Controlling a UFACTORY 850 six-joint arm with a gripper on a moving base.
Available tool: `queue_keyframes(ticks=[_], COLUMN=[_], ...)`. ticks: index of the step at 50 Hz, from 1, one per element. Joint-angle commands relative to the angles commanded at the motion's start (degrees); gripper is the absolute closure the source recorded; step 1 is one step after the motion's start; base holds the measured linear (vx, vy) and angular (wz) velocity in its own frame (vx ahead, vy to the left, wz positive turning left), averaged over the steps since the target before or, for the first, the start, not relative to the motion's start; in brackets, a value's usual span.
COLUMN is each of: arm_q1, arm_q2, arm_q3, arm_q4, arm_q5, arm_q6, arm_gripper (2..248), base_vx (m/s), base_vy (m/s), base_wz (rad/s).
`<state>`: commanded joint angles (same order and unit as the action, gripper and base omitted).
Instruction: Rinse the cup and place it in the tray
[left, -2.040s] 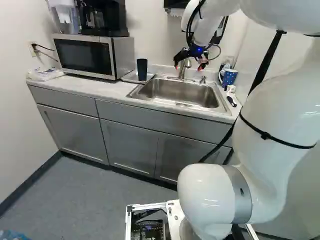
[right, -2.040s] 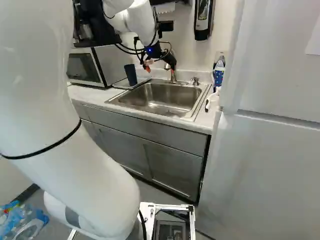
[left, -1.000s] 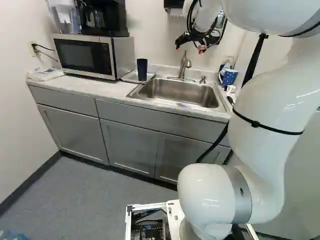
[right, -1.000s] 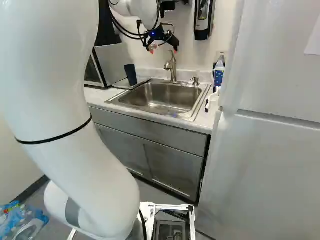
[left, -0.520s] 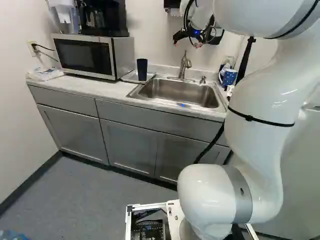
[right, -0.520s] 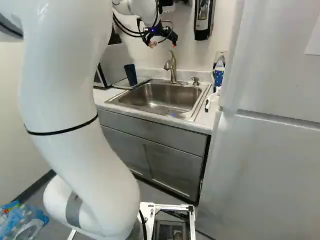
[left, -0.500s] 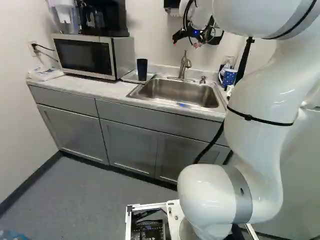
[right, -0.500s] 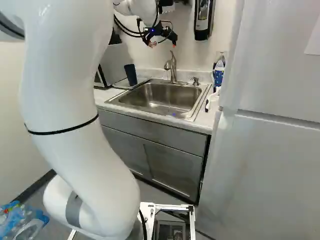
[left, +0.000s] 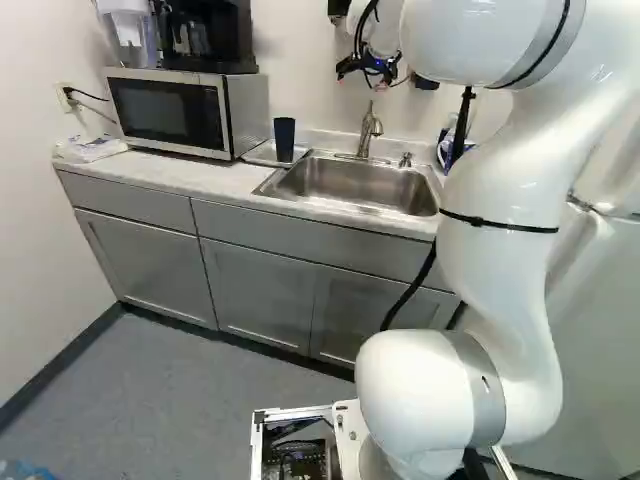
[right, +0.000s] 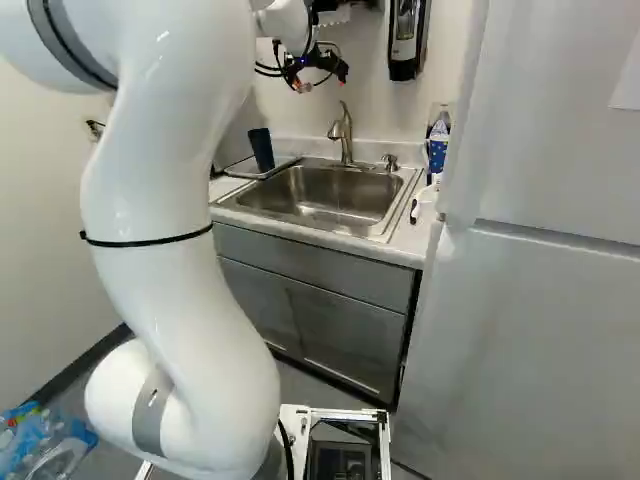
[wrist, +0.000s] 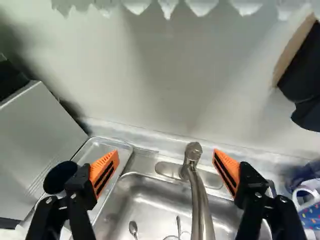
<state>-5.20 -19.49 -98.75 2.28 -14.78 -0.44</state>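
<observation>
Gripper (right: 324, 82) is held above faucet (left: 370, 126), fingers spread well apart. Cup (left: 284, 140) is stood upright in tray (wrist: 99, 142), beside sink (right: 325, 195).

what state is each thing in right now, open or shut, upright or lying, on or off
claw: open, nothing between its fingers
dark cup: upright on the tray
faucet: off
spoon: lying in the sink
dotted mug: upright
microwave: door shut, can't tell if on
cabinet doors: shut
</observation>
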Motion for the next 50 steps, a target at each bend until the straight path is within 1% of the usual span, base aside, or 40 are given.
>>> queue_keyframes(ticks=[6,21,35,50], arm_q1=[0.5,0.6,0.7,0.7], arm_q2=[-1.3,-1.5,-3.8,-4.3], arm_q3=[-1.5,-1.8,-3.9,-2.8], arm_q4=[0.0,0.0,0.0,0.0], arm_q5=[0.6,1.0,2.2,4.8], arm_q6=[0.0,0.0,0.0,0.0], arm_gripper=[3,3,3,3], base_vx=[0.0,0.0,0.0,0.0], base_vy=[0.0,0.0,0.0,0.0], base_wz=[0.0,0.0,0.0,0.0])
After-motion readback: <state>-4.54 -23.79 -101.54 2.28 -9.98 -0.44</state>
